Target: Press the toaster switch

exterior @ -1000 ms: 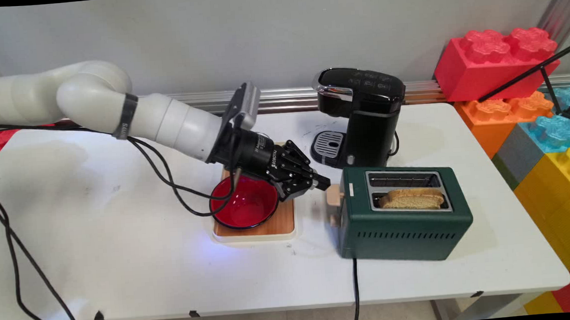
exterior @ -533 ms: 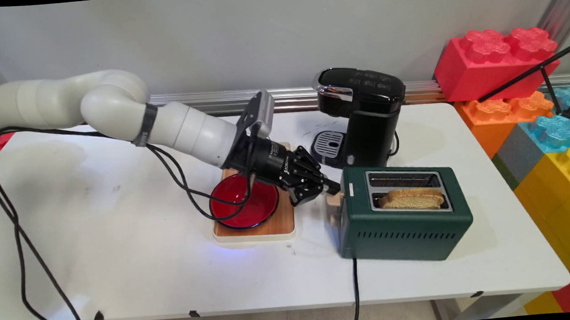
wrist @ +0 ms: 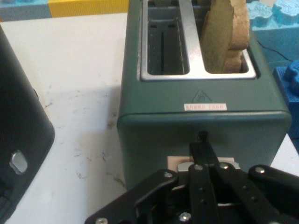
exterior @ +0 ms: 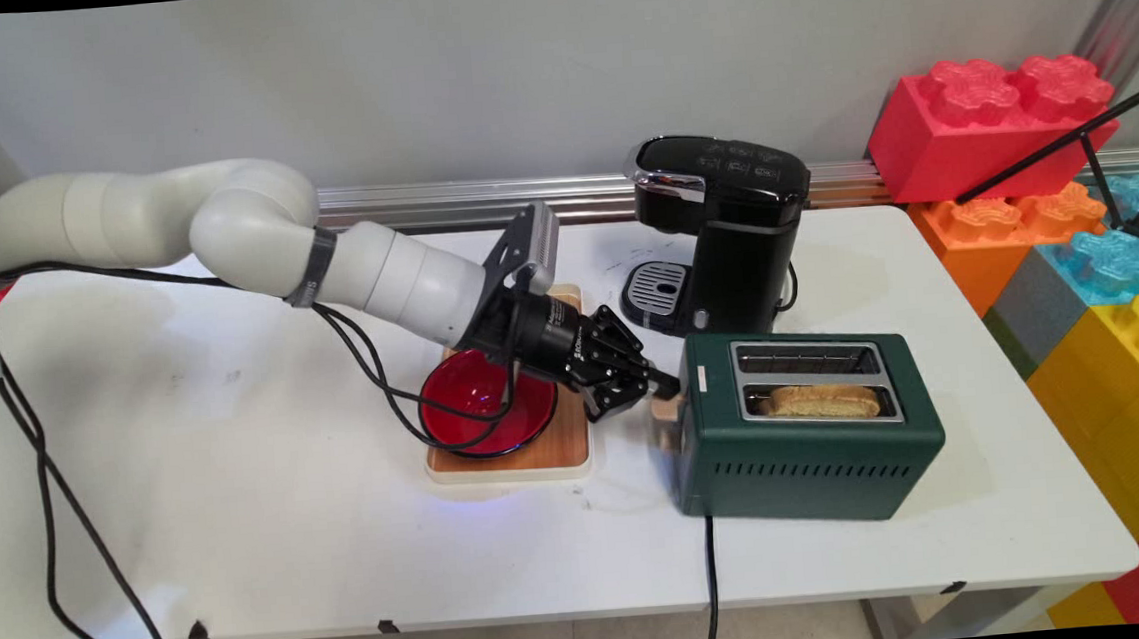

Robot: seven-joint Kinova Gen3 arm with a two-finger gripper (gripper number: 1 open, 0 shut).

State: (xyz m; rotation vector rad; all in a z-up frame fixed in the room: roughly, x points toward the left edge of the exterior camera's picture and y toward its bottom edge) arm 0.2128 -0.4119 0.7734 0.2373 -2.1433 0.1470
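Note:
A dark green two-slot toaster (exterior: 809,453) stands right of centre on the table. A slice of toast (exterior: 824,400) sits low in its near slot; the far slot is empty. My gripper (exterior: 669,385) is shut, and its fingertips rest on top of the beige lever (exterior: 668,410) on the toaster's left end. In the hand view the toaster (wrist: 196,116) fills the middle. There the joined fingers (wrist: 202,144) lie against its end wall over the lever (wrist: 180,163), with the toast (wrist: 224,37) upright in the right slot.
A red bowl (exterior: 480,406) on a wooden board (exterior: 563,445) lies just under my wrist. A black coffee machine (exterior: 724,238) stands behind the toaster. Big coloured blocks (exterior: 997,119) are stacked at the right. The toaster's cord (exterior: 711,590) runs off the front edge.
My arm has moved down with the shut gripper on the toaster's lever and pushed it down. The toast has sunk lower in its slot.

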